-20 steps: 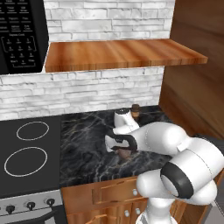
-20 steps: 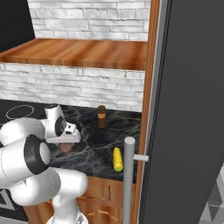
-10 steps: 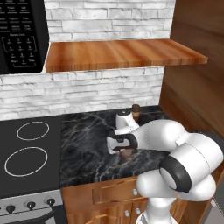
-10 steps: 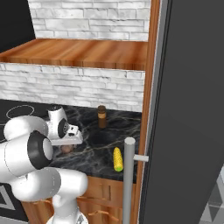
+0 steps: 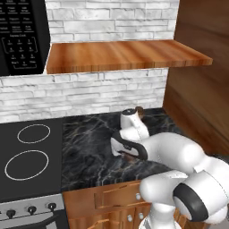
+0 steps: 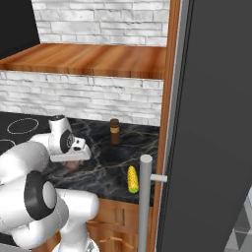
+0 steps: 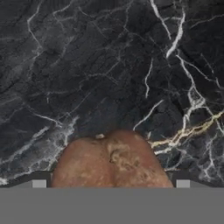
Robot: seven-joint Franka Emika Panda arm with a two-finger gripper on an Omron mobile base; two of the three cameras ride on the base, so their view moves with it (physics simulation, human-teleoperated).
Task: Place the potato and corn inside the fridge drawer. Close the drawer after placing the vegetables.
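The potato (image 7: 113, 162), a brown lump, lies on the black marble counter (image 7: 87, 65) and rises at the bottom of the hand view between my fingertips (image 7: 39, 183). My gripper (image 5: 127, 153) hangs low over it, open, with a jaw on either side. A sliver of the potato (image 6: 72, 166) shows under the hand (image 6: 71, 153). The yellow corn (image 6: 132, 179) lies near the counter's front edge, to the right of the hand, close to the fridge. The fridge drawer is out of view.
A brown shaker (image 6: 114, 131) stands at the back of the counter by the brick wall. The dark fridge door (image 6: 211, 123) with its grey bar handle (image 6: 144, 197) rises at the right. A stovetop (image 5: 27, 152) lies left, and a wooden shelf (image 5: 125, 53) runs overhead.
The hand has sunk a little closer over the potato while the arm's elbow swung. The jaws have stayed open. The corn and the shaker have not moved.
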